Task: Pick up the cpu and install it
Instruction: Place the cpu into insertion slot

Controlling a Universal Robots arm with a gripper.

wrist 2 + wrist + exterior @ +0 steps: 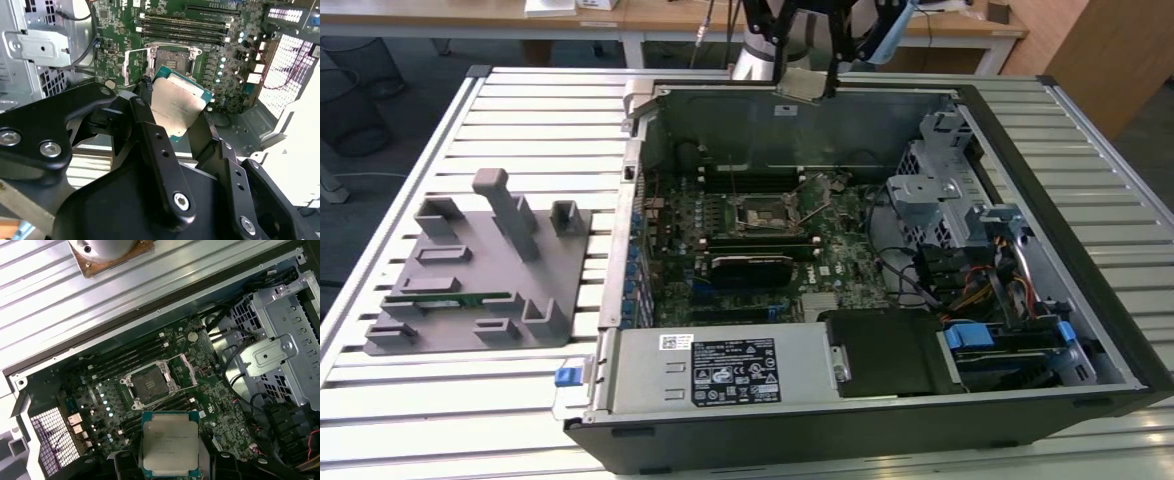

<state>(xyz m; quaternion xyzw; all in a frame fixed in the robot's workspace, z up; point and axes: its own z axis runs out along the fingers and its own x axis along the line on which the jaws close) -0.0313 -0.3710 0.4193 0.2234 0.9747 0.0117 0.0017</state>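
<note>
My gripper point(801, 82) hangs over the far wall of the open computer case point(987, 110), shut on the cpu point(801, 88). In both wrist views the cpu point(180, 100) point(169, 442) is a flat square chip with a silvery top and a thin green rim. It is held by two opposite edges between the black fingers point(150, 130). The gripper point(175, 112) point(170, 462) is well above the motherboard. The black square socket point(761, 213) point(172, 62) point(150, 385) lies bare on the board, its metal frame swung open beside it.
Memory slots point(130, 360) run beside the socket. A metal drive cage point(941, 190) and loose cables point(974, 295) fill the case on the exterior view's right, and a power supply point(720, 370) sits at the front. A grey fixture block point(474, 270) carries a green memory stick point(447, 297).
</note>
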